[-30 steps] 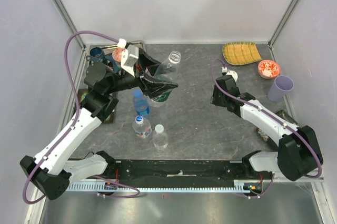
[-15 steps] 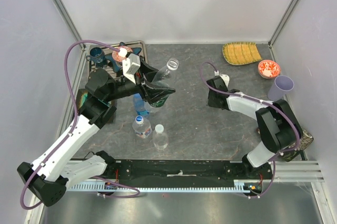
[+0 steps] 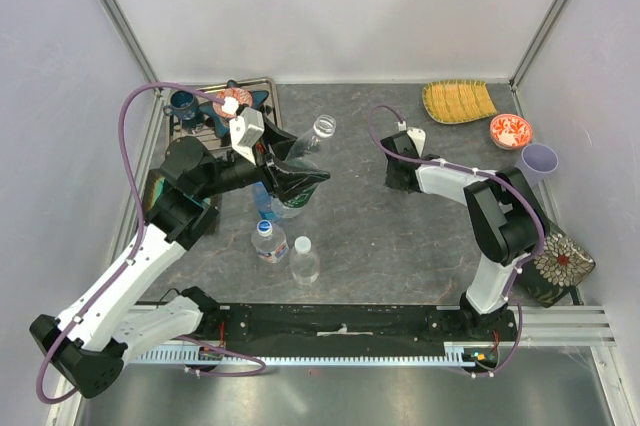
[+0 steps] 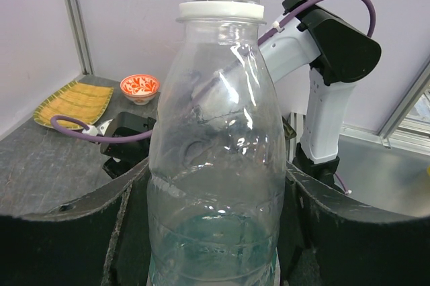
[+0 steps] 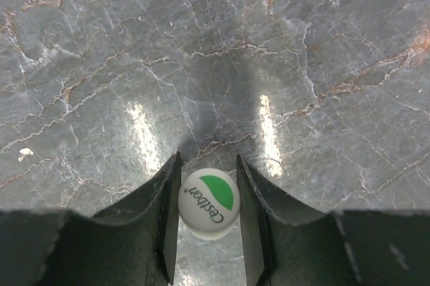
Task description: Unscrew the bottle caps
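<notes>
Between fingers of right end effector [image 5: 207,178], gripped: white plastic cap [image 5: 208,203] with green logo, over grey surface [image 5: 269,44]. Inside clenched left end effector [image 3: 296,178], greenish clear plastic bottle [image 4: 215,165], neck open. Likely next: drop cap, set bottle down.

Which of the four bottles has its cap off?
The greenish bottle tilted in the left gripper: bare threaded neck. The labelled bottle and plain clear bottle are capped; the blue bottle's top is hidden. The right gripper holds a loose cap.

The bottle [image 4: 215,165] is clear, glossy plastic; the cap [image 5: 208,203] smooth white plastic; the bench [image 5: 302,44] shiny, veined grey stone-look.
</notes>
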`<state>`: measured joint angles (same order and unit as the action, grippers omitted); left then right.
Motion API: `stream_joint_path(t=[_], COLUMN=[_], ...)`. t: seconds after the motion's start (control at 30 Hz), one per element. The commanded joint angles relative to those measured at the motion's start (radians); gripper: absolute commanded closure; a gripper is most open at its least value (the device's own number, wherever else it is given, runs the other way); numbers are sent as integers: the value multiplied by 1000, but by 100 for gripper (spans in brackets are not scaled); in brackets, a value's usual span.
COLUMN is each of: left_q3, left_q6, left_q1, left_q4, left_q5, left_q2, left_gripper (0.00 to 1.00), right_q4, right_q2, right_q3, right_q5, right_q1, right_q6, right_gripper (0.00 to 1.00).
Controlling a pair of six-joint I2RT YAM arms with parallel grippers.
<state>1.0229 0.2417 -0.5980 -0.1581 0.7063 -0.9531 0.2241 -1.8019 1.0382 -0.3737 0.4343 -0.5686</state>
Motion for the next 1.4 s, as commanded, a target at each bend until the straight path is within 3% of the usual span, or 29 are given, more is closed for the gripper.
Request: stream_joint_path(t=[0.0,0.2,0.77,0.9,1.03,1.13,1.27,1.37], left_q3=[-7,-1,-6,-3,12,38,106,158], left_q6=[-51,-58,-58,-67,-77,-93,-107,-108], left_q1=[-6,-6,-9,-9,-9,-9,-11,-13], left_q4=[0,5,17,28,37,60,94,118], left_q5=[-27,-30,-33,-37,-34,-18,50,133], left_q2=[28,28,34,31,13,-19,-81,-144], left_gripper=[83,83,82,81,80,80,78,78], right_q4=[-5,-22,1,75,205,147,-5,-55], right_q2=[-11,10,84,243,395,560,729,776], right_q3=[-23,-89,-87,-3,190,226,227,250], right_q5=[42,71,72,27,-33,59,464,645], right_q1=[0,-2,0,-2,0,0,0,0], right_q6=[-4,-14,-23,-39,-48,-30,-25,-71], right_gripper=[77,62,33,24,21,21,19,15])
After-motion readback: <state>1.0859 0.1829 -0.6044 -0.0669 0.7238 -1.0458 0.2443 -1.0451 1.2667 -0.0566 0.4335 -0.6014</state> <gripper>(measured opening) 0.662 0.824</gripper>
